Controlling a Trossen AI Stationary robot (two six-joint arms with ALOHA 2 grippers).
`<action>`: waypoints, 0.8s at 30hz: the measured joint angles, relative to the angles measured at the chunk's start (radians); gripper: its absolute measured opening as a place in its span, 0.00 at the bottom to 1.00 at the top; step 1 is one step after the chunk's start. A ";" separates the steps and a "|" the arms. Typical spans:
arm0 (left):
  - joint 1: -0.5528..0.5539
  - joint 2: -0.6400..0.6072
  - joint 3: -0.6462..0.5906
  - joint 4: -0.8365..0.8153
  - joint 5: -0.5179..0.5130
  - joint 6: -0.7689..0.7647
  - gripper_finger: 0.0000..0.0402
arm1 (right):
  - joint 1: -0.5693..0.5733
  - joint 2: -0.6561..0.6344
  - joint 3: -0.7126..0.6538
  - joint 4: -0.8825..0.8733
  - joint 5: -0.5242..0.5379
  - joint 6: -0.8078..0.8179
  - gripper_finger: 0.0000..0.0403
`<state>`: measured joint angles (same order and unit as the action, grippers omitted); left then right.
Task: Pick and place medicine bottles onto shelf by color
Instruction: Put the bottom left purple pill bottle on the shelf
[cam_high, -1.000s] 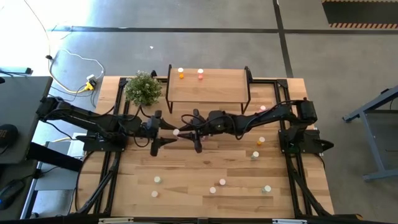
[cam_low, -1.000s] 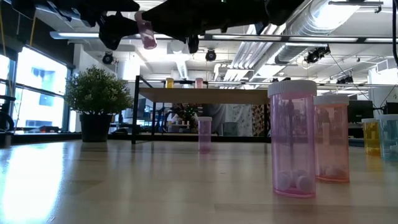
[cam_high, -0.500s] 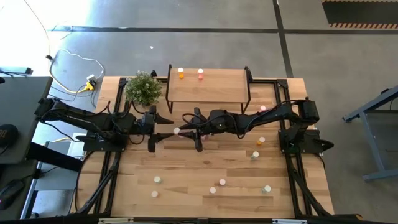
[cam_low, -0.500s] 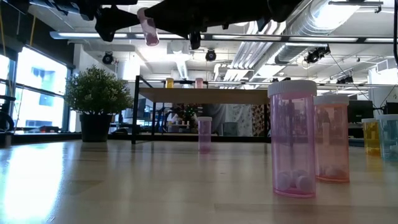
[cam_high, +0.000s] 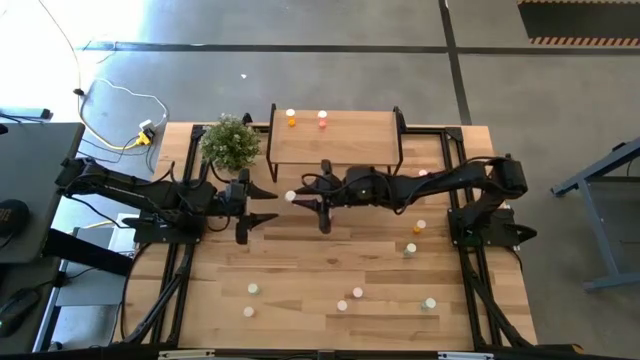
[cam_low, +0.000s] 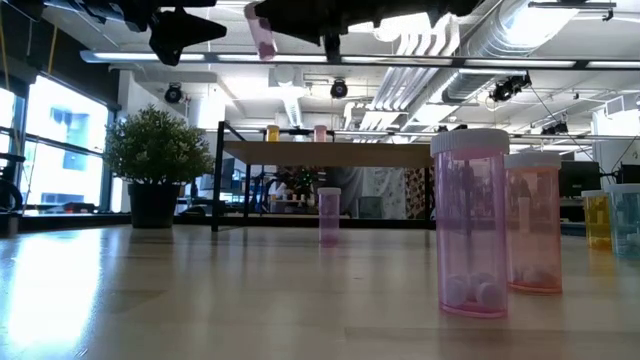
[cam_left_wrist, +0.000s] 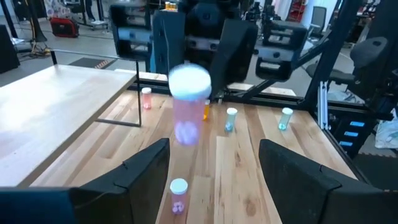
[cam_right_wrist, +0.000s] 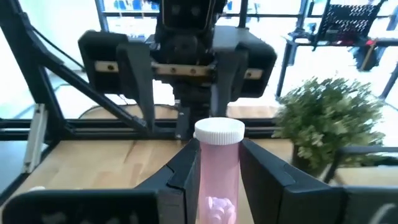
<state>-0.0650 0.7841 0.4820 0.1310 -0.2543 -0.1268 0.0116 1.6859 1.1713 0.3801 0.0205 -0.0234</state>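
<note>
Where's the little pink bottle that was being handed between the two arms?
The pink bottle is up in the air, clamped in the right end effector above mid-table, just in front of the shelf; the open left end effector faces it.

In the left wrist view the pink bottle (cam_left_wrist: 188, 106) ahead of the left claw (cam_left_wrist: 214, 171) is blurred. The right claw (cam_right_wrist: 219, 163) doesn't hide that bottle's lower sides, and its base is well inside the picture.
</note>
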 joint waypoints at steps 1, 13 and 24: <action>0.000 0.000 0.000 0.000 0.000 0.000 0.60 | 0.000 -0.010 0.000 -0.008 0.007 -0.007 0.23; 0.000 0.000 0.000 0.000 0.000 0.000 0.60 | -0.036 -0.115 -0.030 -0.092 0.110 -0.071 0.23; 0.000 0.001 0.000 -0.001 0.000 0.018 0.60 | -0.140 -0.218 -0.205 0.019 0.132 -0.045 0.23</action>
<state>-0.0650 0.7849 0.4820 0.1303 -0.2543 -0.1089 -0.1285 1.4675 0.9660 0.3994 0.1528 -0.0686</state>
